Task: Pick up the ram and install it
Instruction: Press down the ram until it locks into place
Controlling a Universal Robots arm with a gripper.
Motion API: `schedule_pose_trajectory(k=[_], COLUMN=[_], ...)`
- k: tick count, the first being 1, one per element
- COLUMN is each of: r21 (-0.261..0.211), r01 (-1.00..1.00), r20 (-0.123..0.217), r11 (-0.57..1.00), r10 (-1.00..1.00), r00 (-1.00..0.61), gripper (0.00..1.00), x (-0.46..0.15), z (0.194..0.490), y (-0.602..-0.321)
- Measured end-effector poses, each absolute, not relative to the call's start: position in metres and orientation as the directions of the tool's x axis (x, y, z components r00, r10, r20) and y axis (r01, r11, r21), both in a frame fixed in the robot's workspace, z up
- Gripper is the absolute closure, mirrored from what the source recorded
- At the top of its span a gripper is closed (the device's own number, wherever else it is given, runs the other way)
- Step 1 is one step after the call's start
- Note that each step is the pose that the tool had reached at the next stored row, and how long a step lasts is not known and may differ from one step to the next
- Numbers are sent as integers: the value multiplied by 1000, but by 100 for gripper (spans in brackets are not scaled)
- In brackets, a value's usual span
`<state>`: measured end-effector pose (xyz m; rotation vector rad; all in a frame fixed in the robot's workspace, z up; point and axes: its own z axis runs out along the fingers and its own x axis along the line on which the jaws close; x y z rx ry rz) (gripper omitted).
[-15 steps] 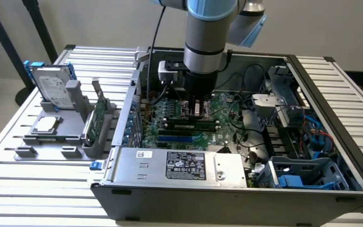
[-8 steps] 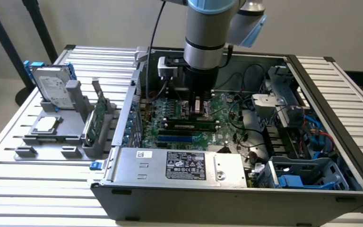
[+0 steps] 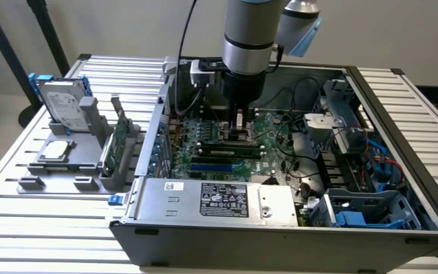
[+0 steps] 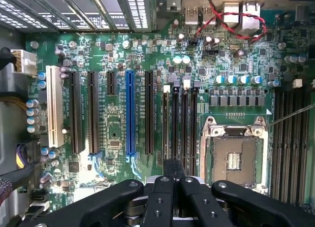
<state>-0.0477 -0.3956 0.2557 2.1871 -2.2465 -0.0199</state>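
In the exterior view the ram (image 3: 230, 151), a long dark stick, lies along a memory slot on the green motherboard (image 3: 203, 134) inside the open computer case. My gripper (image 3: 239, 132) points straight down just above and behind it; I cannot tell whether it touches it. In the wrist view the black fingers (image 4: 162, 197) are pressed together with nothing visible between them, so the gripper (image 4: 174, 177) is shut. They sit at one end of the bank of black memory slots (image 4: 179, 123), beside the bare processor socket (image 4: 234, 158).
The case walls (image 3: 401, 142) and the power supply (image 3: 219, 200) hem in the board, with cables and a drive cage (image 3: 371, 211) at the exterior view's right. Outside the case, on the exterior view's left, a grey fixture (image 3: 59, 171) holds a hard drive (image 3: 61, 107), a processor (image 3: 55, 150) and a green expansion card (image 3: 114, 147).
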Motion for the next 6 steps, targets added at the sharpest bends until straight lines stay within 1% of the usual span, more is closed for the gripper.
schedule_pose_trajectory(k=[6], r21=[13], r01=[-1000], r20=[-4], r11=[27], r10=[-1000], r00=[-27], gripper=[89], x=[-48], z=[256], y=[-396])
